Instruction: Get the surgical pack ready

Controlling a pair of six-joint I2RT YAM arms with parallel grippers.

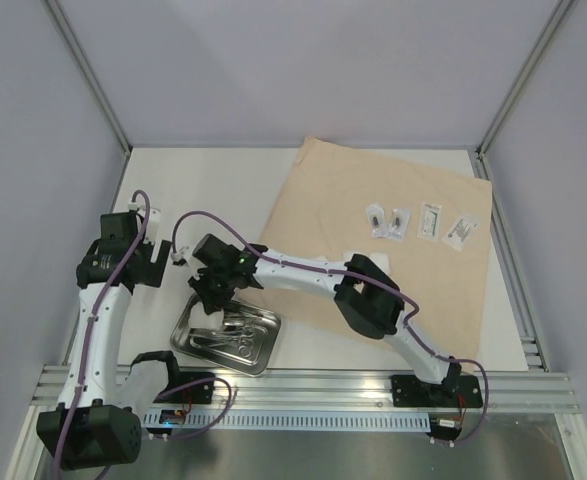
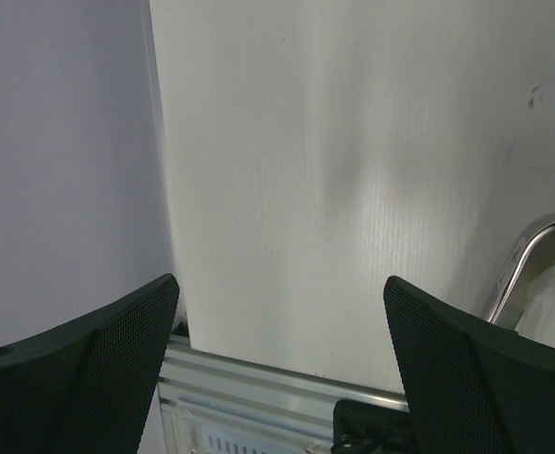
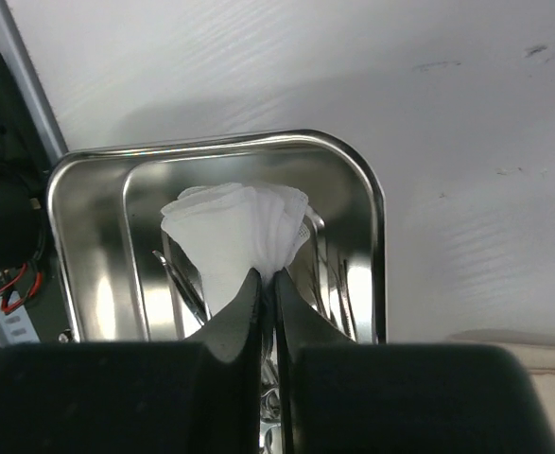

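At the far left the left gripper [image 2: 279,284] hangs over the white counter [image 1: 203,190] with its black fingers spread wide and nothing between them; the left wrist view catches only a rounded corner of the tray at its right edge, so this gripper sits just beside the tray without touching it.

Next comes the shiny rectangular steel tray [image 3: 378,218], near the front edge of the counter. The right arm reaches across to it, and the right gripper [image 3: 268,276] is pressed together on a bunched fold of a white gauze pad [image 3: 230,227], which fans out above the tips inside the tray. Thin steel instruments [image 1: 231,337] lie on the tray floor under and beside the gauze.

Further right, the large tan crepe-like wrap sheet [image 1: 323,210] lies flat, with four small clear packets [image 1: 398,222] in a row near its far side, well apart from the tray.

The grip looks narrow: only a pinch of cloth is caught, so the gauze could slide free or unfold if the arm moves sharply. Its loose layers hang near the instruments, and a snag there could drag a clamp or shift the light tray. The two arms are also close together at the tray, so a sideways swing of either risks a knock
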